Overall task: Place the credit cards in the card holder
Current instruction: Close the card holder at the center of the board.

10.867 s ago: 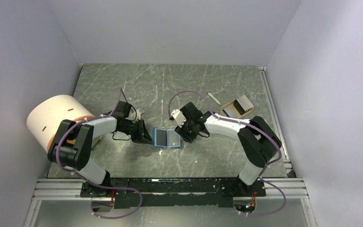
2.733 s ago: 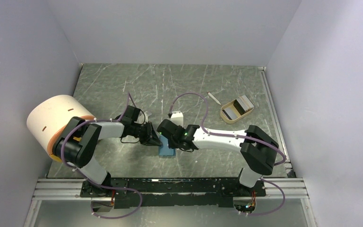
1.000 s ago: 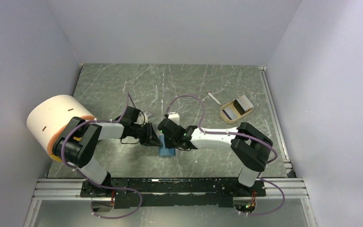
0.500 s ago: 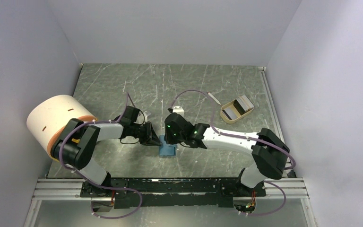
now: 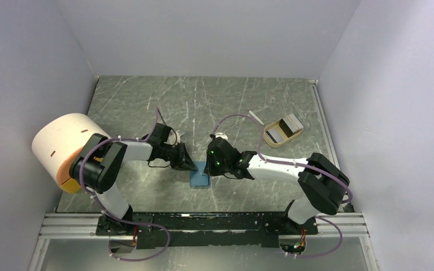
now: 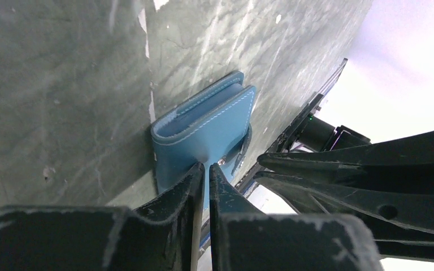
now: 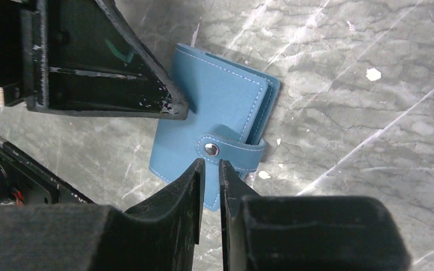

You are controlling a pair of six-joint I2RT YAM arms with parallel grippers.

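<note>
- From above, both end effectors cover part of the card holder (image 5: 199,176). It is folded shut with the tab snapped, so I can't see its slots.
- It lies flat on the counter (image 5: 147,101), long axis near-to-far, tab toward my right arm.
- Left end effector (image 6: 206,168) is closed and empty at the cover. Right end effector (image 7: 210,164) is nearly closed and empty, by the tab.
- Earlier the holder lay open.

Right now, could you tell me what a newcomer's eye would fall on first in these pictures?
The small teal-blue folding card holder, closed with its tab snapped, lies in the middle with the left gripper and right gripper pointing at it from either side. A large white cylinder with an orange end fills the left side, and a small tan tray holding pale and dark cards sits far right.
</note>
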